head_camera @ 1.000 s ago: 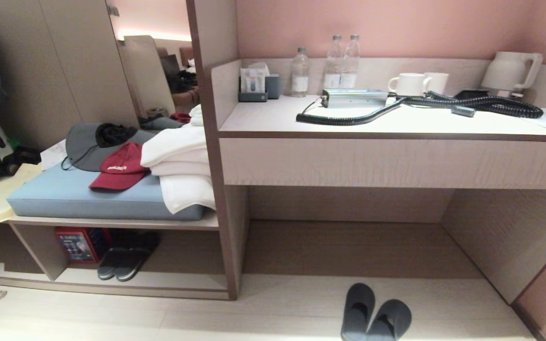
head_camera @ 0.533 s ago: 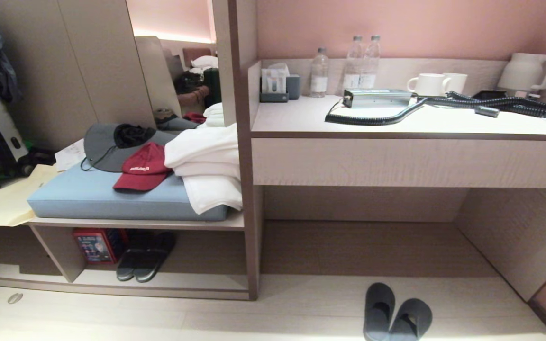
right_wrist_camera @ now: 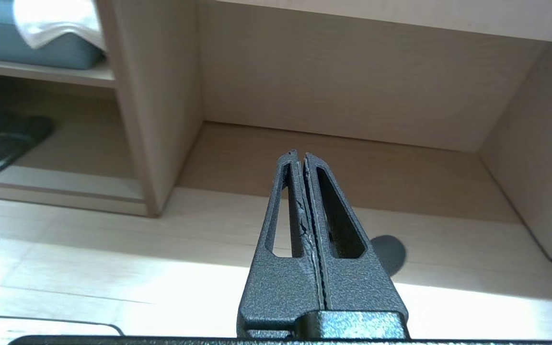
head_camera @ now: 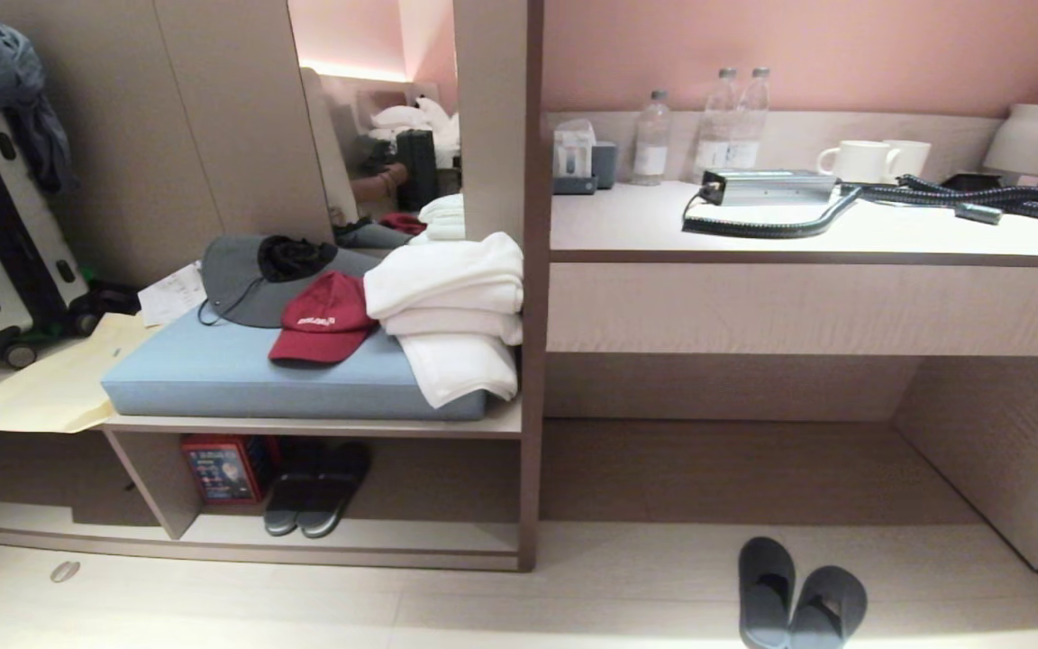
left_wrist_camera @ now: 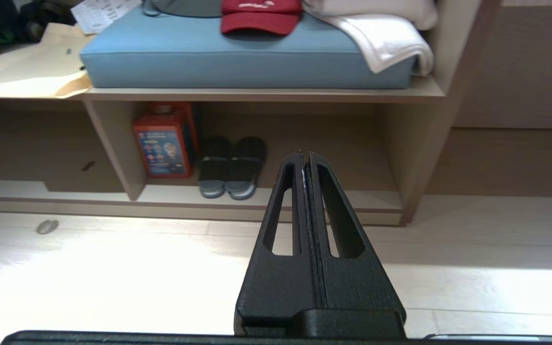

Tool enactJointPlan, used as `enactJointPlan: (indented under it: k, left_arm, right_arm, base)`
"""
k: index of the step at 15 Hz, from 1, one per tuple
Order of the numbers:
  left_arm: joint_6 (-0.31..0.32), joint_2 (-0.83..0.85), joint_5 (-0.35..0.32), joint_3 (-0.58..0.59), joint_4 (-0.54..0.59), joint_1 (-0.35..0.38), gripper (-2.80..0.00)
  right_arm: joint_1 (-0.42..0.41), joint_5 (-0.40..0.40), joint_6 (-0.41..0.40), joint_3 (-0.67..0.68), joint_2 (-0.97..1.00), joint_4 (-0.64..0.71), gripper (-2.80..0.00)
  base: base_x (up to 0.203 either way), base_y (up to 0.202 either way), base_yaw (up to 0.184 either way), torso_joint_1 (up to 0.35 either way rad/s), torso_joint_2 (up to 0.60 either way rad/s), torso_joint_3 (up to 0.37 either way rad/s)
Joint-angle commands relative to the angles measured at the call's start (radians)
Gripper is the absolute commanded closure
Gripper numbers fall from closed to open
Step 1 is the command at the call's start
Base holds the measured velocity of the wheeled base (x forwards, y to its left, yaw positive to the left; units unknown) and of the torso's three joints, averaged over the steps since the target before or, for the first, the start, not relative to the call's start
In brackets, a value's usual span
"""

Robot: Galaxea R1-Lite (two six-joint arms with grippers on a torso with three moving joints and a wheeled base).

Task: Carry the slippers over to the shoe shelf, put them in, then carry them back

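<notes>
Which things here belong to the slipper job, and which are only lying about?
For the job:
- slippers on the floor
- shoe shelf

Only lying about:
- blacker slippers already in the shelf
- red box
- red cap
- towels
- bottles

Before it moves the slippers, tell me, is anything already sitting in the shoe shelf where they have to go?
Yes. In the shoe shelf, another pair of dark slippers and a red box fill the left part; the right part looks free. The slippers lie on the floor before the desk alcove.
</notes>
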Motion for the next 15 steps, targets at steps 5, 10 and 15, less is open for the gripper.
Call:
enactJointPlan:
  k: [5, 10, 15]
  left_arm:
    - [0.000, 0.000, 0.000, 0.000, 0.000, -0.001, 0.00]
    - [0.000, 0.000, 0.000, 0.000, 0.000, 0.001, 0.00]
    - [0.000, 0.000, 0.000, 0.000, 0.000, -0.001, 0.00]
  right_arm:
    - [0.000, 0.001, -0.001, 0.000, -0.002, 0.000, 0.00]
    - [0.000, 0.001, -0.001, 0.000, -0.002, 0.000, 0.00]
    - [0.000, 0.001, -0.001, 0.000, -0.002, 0.000, 0.00]
  base:
    - [0.000, 0.196, -0.001, 0.004, 0.00, 0.003]
    - [0.000, 0.195, -0.001, 0.002, 0.00, 0.003]
    - [0.000, 0.197, -0.002, 0.003, 0.00, 0.003]
